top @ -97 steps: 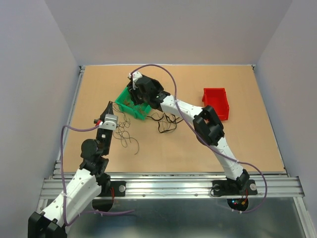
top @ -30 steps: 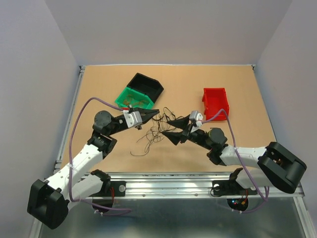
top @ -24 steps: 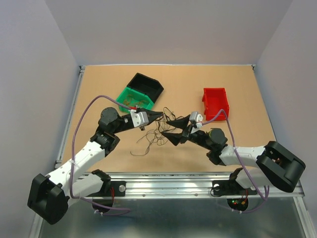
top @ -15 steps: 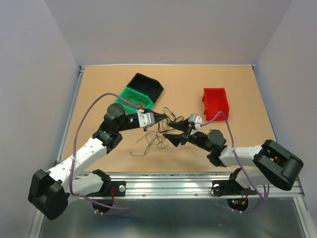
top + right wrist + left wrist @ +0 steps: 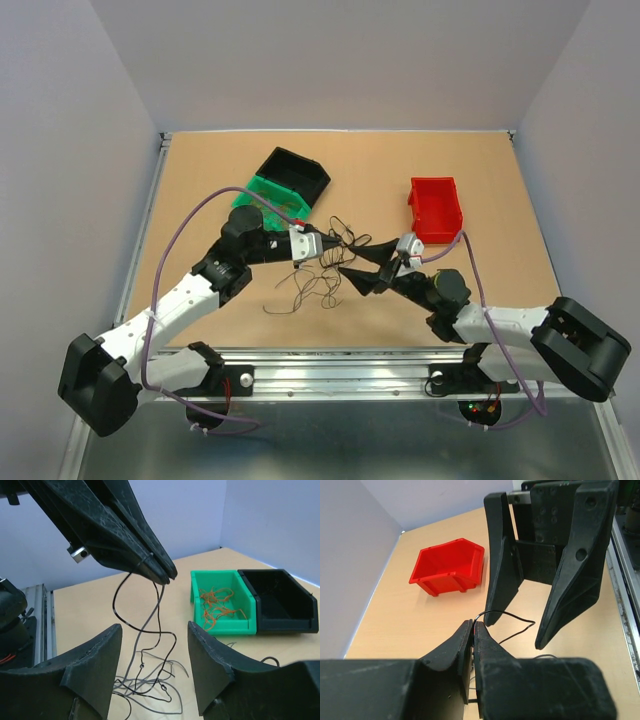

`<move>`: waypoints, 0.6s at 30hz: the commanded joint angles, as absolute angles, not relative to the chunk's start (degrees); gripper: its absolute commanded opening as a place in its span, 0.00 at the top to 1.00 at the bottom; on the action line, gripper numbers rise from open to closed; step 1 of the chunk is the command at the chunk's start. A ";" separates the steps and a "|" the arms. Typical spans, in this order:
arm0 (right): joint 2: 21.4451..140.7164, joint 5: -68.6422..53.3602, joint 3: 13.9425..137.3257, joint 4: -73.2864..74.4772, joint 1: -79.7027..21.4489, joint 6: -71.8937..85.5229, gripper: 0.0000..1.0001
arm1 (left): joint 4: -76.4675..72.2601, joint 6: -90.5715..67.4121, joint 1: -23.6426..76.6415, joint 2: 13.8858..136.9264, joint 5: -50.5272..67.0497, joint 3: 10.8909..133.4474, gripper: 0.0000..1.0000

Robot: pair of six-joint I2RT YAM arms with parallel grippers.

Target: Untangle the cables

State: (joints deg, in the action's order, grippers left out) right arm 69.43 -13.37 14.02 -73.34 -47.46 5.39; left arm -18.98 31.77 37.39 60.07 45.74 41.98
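Black and thin, one strand [image 5: 114, 603] of the cables [image 5: 315, 285] hangs clenched in the left fingers [image 5: 452, 647], trailing down to the pile on the bench [image 5: 380, 170]. Facing it, the right fingers [image 5: 95, 665] are spread wide and empty, the strand upright across their gap.

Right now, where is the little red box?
In the top view the red bin sits right of centre on the table, just beyond the right end effector, opposite the green bin on the left.

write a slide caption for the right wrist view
Left gripper pinches a black cable in front of the open right gripper.
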 commanded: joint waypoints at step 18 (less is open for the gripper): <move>63.99 -13.02 18.81 -79.19 -48.16 2.02 0.99 | -17.58 34.19 38.50 60.73 46.23 45.53 0.58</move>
State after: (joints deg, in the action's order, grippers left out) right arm 67.16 -15.40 16.40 -73.78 -47.72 3.68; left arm -16.88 33.23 38.17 60.99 44.80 43.20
